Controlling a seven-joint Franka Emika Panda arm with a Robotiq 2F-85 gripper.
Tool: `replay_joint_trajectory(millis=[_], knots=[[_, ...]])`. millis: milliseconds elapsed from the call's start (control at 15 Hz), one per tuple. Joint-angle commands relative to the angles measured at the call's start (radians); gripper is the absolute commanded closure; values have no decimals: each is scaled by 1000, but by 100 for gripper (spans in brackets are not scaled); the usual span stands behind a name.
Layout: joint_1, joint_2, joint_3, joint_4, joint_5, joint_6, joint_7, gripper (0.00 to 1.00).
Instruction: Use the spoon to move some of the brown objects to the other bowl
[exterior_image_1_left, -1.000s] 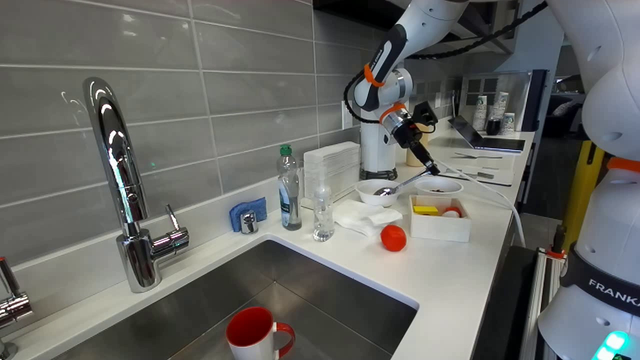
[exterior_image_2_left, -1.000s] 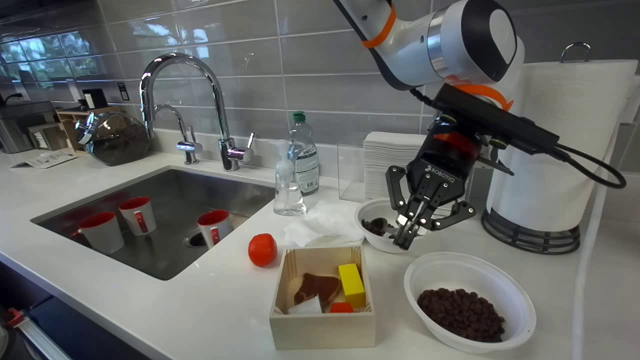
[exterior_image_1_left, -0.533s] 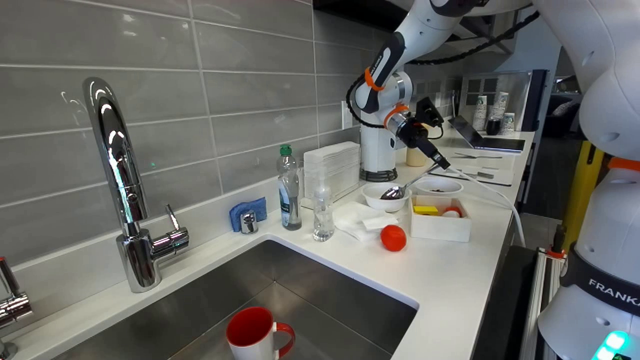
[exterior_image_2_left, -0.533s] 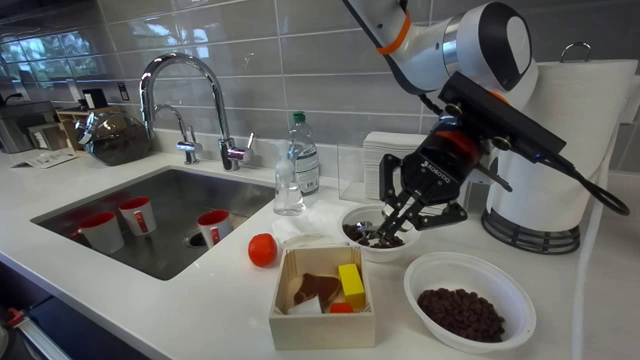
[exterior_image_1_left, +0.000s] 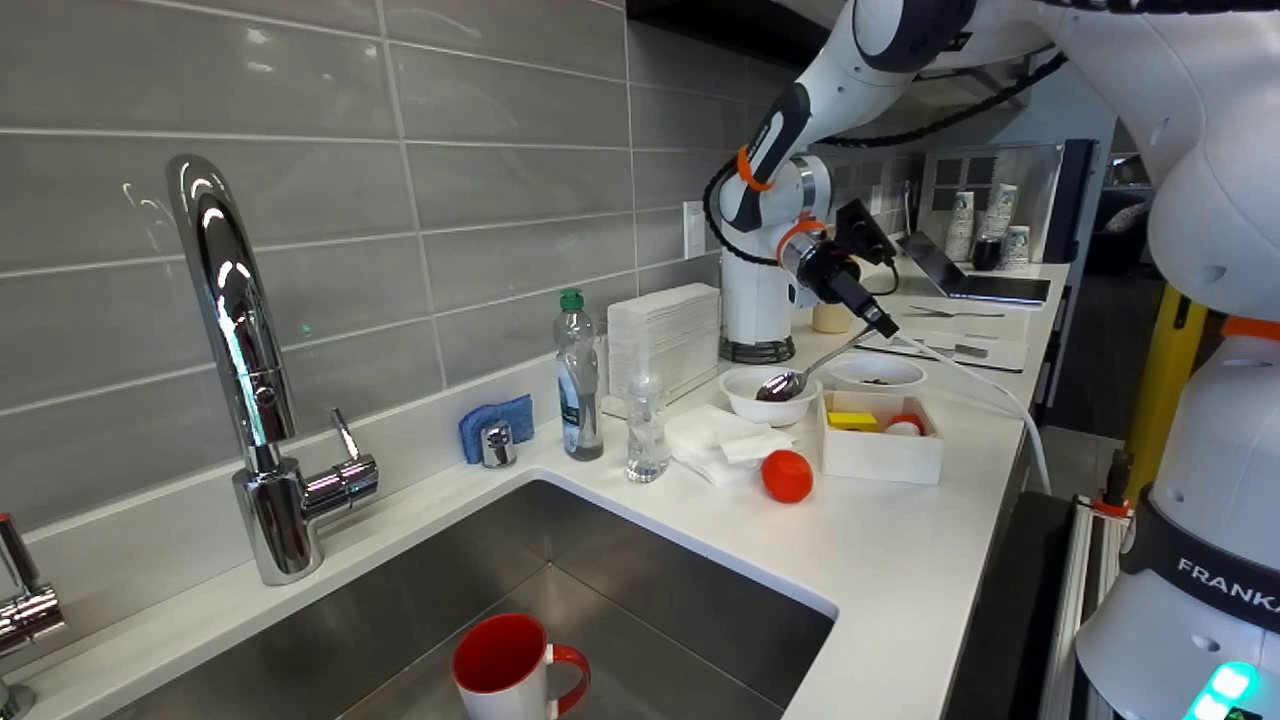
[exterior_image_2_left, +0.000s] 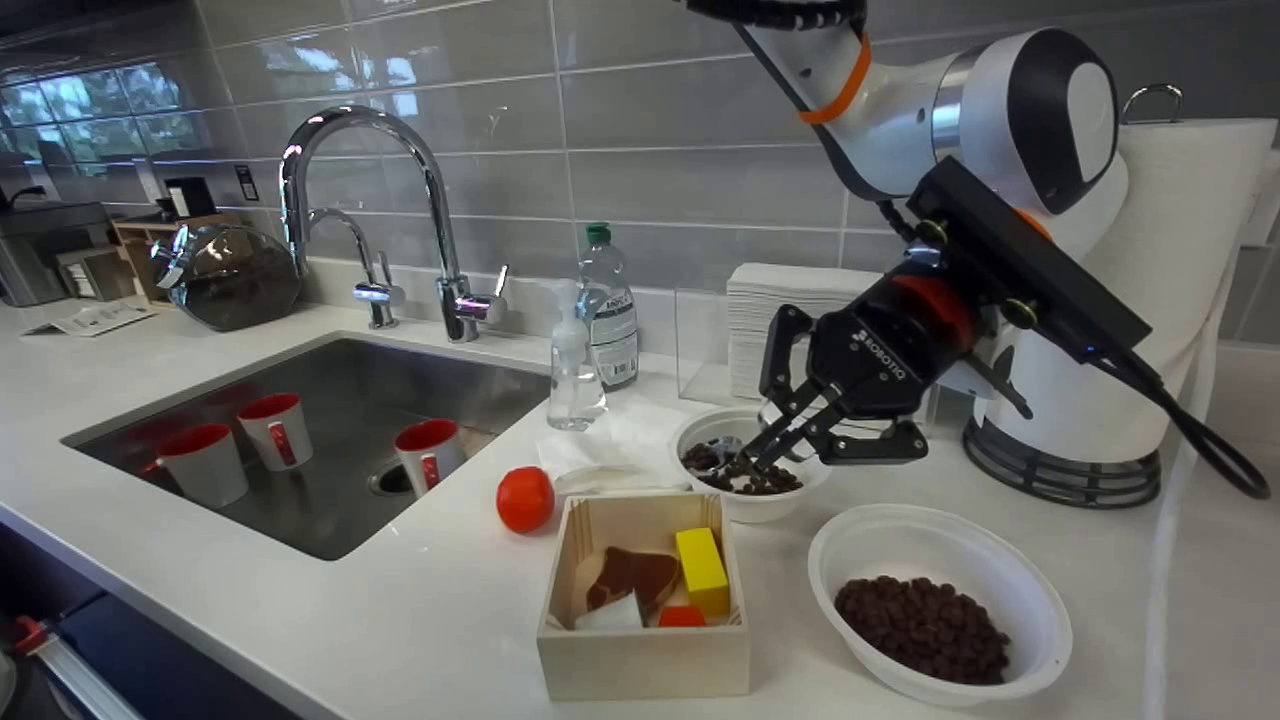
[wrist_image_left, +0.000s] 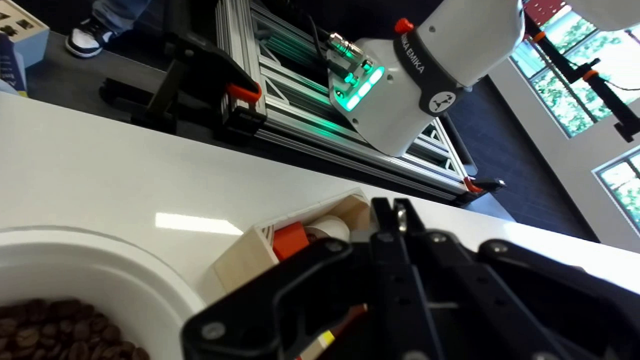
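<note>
While a round white bowl (exterior_image_2_left: 930, 548) with a heap of small dark-brown pieces (exterior_image_2_left: 925, 630) sits up front in an exterior view, an open-topped pale wooden box (exterior_image_2_left: 645, 664) stands just beside it. Behind them, black Robotiq gripper (wrist_image_left: 392, 206) has its fingers clamped on the handle of a shiny silver metal spoon (exterior_image_1_left: 788, 384). Spoon head's over a second round white bowl (exterior_image_2_left: 765, 510), brown pieces in that too (can't tell if head touches them). Further back: stacked white paper napkins (exterior_image_2_left: 770, 290).

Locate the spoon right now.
Right of centre in an exterior view, the spoon slants down from the fingers that grip its handle, its head over or inside the white bowl nearest the napkin stack.
</note>
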Motion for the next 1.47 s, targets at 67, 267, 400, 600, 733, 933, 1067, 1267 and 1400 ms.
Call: replay_joint_trajectory(millis=[67, 267, 400, 600, 733, 933, 1067, 1267, 1400], knots=[[-50, 50, 16, 113, 76, -91, -3, 99], [-69, 58, 16, 152, 101, -123, -1, 99], [-85, 61, 15, 178, 108, -144, -2, 99], [-113, 63, 14, 212, 101, -172, -8, 99], [-133, 59, 12, 224, 92, -179, -5, 99], [-162, 58, 12, 241, 79, -190, -3, 99], [-181, 61, 12, 250, 71, -194, -1, 99], [-200, 69, 14, 253, 57, -198, 4, 99], [-212, 73, 13, 253, 51, -197, 7, 99]])
